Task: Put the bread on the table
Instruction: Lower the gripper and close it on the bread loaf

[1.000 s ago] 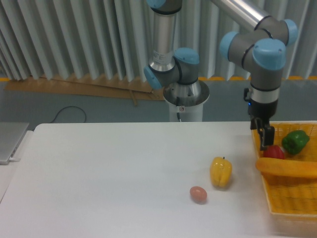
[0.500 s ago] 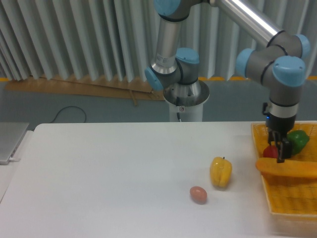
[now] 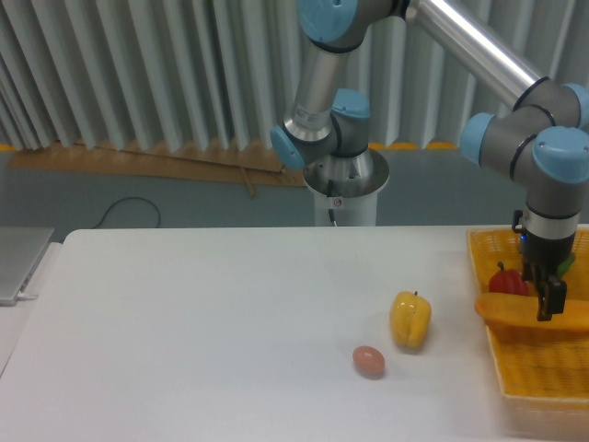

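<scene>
From where the fixed camera stands there is one yellow basket (image 3: 538, 368) at the right edge of the white table (image 3: 202, 331), and everything else can be placed from it. Inside the basket I count one bread (image 3: 515, 311), a long orange-tan loaf lying across the near-left part with its rounded end over the basket's left rim; one red pepper (image 3: 506, 280) just behind the loaf; and a sliver of one green pepper (image 3: 563, 266) behind the arm. Left of the basket, out on the tabletop, sit one yellow pepper (image 3: 410, 319) and, a little further left and nearer me, one small pinkish-brown egg (image 3: 368, 361); the two are near each other but apart.

The one gripper (image 3: 549, 302) hangs straight down over the loaf, its dark fingers in front of the bread's middle and hiding that stretch of it. I cannot tell whether the jaws are spread or pinching the loaf. The arm's wrist blocks most of the green pepper. Behind the table stands the arm's base (image 3: 342, 175) before a ribbed grey wall (image 3: 138, 74)
</scene>
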{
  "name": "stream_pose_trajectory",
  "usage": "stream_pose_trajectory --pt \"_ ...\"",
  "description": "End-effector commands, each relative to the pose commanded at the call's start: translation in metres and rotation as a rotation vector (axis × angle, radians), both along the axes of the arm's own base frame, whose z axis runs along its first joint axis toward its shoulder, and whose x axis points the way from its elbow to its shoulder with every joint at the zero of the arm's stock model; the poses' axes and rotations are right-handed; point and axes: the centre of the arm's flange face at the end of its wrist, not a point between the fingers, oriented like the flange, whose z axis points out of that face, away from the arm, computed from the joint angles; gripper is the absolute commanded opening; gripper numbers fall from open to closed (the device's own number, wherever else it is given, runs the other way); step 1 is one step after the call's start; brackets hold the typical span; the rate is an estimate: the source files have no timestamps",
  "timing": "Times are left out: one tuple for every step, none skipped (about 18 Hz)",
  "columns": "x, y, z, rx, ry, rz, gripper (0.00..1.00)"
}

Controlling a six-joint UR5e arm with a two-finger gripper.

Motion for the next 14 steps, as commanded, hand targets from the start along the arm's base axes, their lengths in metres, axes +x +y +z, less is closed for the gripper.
stream_pose_trajectory --pt "0.000 0.003 -0.008 -0.005 -0.010 -0.001 1.00" --pt "0.000 0.004 -0.016 -0.010 -0.019 -0.003 1.00" --pt "-0.001 0.004 -0.019 -0.010 -0.019 -0.004 1.00" --pt "-0.003 0.005 -0.026 -0.014 -0.027 -0.003 1.00" --pt "-0.003 0.006 -0.028 -0.016 -0.027 -0.004 1.00" --pt "-0.003 0.006 -0.030 -0.017 -0.026 -0.005 1.00" --pt "-0.001 0.004 -0.031 -0.016 -0.027 -0.007 1.00" --pt "-0.001 0.002 -0.029 -0.017 -0.025 -0.013 1.00" --pt "-0.001 -0.001 -0.024 -0.016 -0.019 -0.011 1.00" --pt "0.002 -0.001 -0.018 -0.015 -0.015 -0.013 1.00" --pt "0.005 -0.005 -0.018 -0.015 -0.016 -0.008 1.00" --pt "0.008 -0.006 -0.021 -0.018 -0.023 -0.008 1.00" --pt "0.008 -0.009 -0.023 -0.021 -0.029 -0.007 1.00" --pt "0.007 -0.012 -0.025 -0.024 -0.033 -0.001 1.00"
